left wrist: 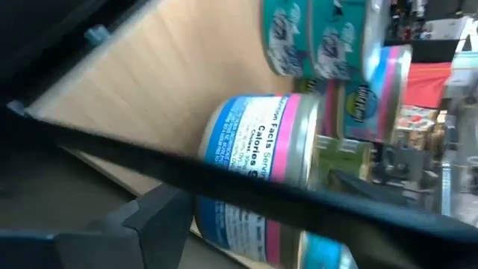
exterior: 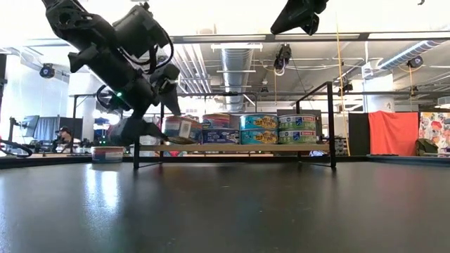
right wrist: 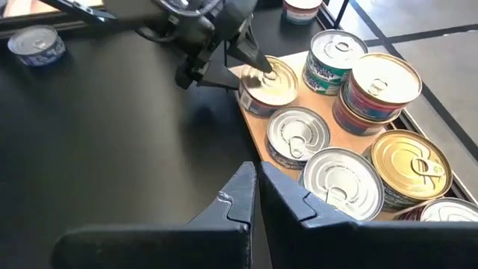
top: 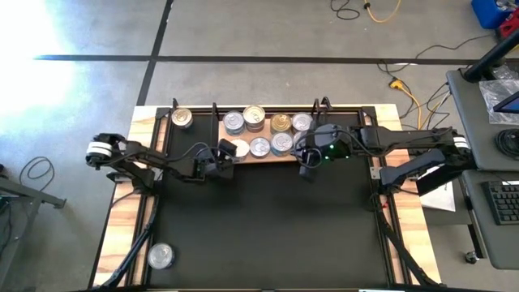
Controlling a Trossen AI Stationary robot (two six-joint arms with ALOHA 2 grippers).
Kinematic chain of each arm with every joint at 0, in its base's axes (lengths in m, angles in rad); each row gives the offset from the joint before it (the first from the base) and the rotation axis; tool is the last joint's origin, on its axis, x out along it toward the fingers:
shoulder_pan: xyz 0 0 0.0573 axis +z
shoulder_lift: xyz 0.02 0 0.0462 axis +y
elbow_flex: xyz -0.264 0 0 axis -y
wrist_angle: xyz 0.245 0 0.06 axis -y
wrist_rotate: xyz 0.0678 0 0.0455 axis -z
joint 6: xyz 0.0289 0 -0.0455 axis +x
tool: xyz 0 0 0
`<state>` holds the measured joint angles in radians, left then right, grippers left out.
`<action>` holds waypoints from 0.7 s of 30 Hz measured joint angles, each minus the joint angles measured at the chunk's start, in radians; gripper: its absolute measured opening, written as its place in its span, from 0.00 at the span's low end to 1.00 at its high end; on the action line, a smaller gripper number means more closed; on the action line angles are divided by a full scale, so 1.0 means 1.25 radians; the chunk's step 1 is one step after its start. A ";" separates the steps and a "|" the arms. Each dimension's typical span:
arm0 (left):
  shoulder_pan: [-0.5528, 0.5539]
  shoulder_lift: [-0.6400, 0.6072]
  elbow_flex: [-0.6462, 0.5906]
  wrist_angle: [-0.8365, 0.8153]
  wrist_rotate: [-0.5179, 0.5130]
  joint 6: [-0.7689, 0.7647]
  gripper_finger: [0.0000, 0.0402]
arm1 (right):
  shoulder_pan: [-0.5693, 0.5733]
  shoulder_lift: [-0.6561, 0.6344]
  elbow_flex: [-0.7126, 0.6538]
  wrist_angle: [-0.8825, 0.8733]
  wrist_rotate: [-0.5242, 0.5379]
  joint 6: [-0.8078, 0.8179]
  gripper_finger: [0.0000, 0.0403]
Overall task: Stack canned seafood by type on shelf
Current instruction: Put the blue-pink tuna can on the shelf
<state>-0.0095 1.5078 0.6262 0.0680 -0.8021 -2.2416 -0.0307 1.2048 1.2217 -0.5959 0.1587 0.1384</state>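
Observation:
The shelf point(top: 243, 158) is a light-wood board at the table's far middle and carries several tins of canned seafood with silver point(top: 259, 147) and gold point(top: 280, 122) lids, some in stacks of two. My left gripper point(right wrist: 246, 71) reaches in from the left and is shut on a gold-lidded tin with a blue and pink label point(right wrist: 267, 84) at the shelf's left near corner. My right gripper point(right wrist: 258, 187) is shut on nothing and hangs high above the shelf's right part point(exterior: 302, 21). My left gripper holds the tin across its width, with a finger point(right wrist: 250, 56) on each of two opposite sides of its rim and wall point(left wrist: 254, 142). The fingers come from the table's left, slanting down. The tin sits tilted point(exterior: 184, 128) over the shelf's left end. I cannot tell if it touches the board.
One tin point(top: 182, 118) stands on the table just left of the shelf at the far edge. Another tin point(top: 160, 256) stands at the near left corner. Black wire posts point(exterior: 330, 123) rise at the shelf's ends. The dark table in front of the shelf is bare.

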 joint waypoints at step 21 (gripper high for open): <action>-0.038 -0.154 0.030 -0.171 0.041 0.218 0.68 | 0.000 0.004 -0.001 0.002 -0.032 -0.009 0.03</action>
<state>-0.0566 1.3149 0.6643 -0.1457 -0.7514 -1.9693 -0.0307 1.2102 1.2209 -0.5934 0.1183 0.1268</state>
